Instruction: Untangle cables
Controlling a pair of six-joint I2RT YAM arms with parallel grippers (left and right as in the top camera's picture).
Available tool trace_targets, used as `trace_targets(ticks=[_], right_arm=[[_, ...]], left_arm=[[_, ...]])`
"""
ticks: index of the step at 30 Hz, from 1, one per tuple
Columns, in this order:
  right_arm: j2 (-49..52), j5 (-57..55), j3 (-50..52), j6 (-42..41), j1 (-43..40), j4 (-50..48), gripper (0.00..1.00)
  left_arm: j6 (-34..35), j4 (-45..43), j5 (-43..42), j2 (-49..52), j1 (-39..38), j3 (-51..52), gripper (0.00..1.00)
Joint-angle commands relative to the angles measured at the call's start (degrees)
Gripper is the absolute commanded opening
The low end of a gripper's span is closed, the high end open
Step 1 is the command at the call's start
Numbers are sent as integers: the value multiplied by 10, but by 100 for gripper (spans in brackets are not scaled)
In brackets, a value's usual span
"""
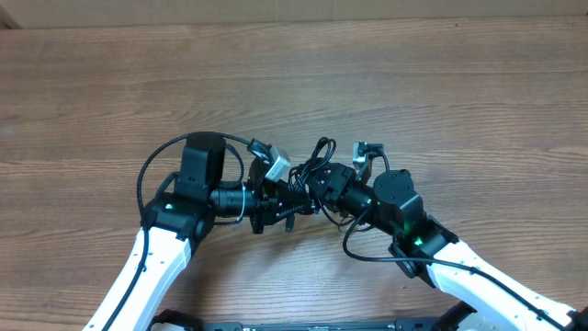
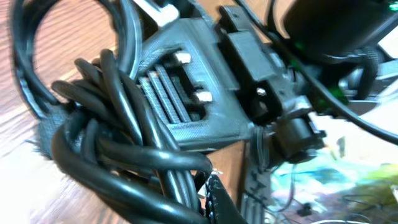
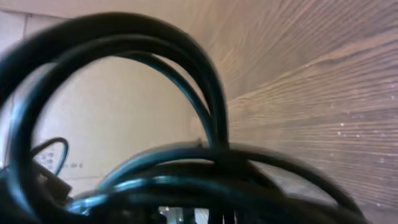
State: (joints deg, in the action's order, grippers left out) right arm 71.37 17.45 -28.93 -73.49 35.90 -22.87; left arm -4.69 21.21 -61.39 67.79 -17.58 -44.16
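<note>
The cables hang as a small black knotted bundle between my two grippers at the middle of the table, with loops sticking up toward the far side. A pale wrist camera sits at the bundle's left and another at its right. My left gripper comes in from the left and is shut on the cables, several strands running past its ribbed finger. My right gripper meets the bundle from the right, its grey body close in front of the left wrist camera. Blurred cable loops hide its jaws.
The wooden table stretches on all sides of the arms. A thick black arm cable arcs out to the left of the left arm. Another arm cable loops below the right wrist.
</note>
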Motion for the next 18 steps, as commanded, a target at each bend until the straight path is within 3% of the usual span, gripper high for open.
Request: trace_targets(ticks=[1,4,5,7,14,18], right_arm=[[25,-48,-4,4,-22,27,59],[25,-12,-4,4,-22,45,76],[24,10,-4,4,-22,60,89],[19,27,-4,4,-22,78,98],[-42,25,-4,5,-22,155,100],[-92,-27,-4,16,-22,255,100]], left_arm=[[-30,-10,-78,-22,-29,-7,4],[-30,-29,-54,-22,-25,-7,4],[-30,-40,-33,-22,-17,-7,5],[-30,-48,-9,-23,-4,-7,4],[-30,-48,5,-22,52,-7,4],[-30,-48,4,-22,81,-7,4]])
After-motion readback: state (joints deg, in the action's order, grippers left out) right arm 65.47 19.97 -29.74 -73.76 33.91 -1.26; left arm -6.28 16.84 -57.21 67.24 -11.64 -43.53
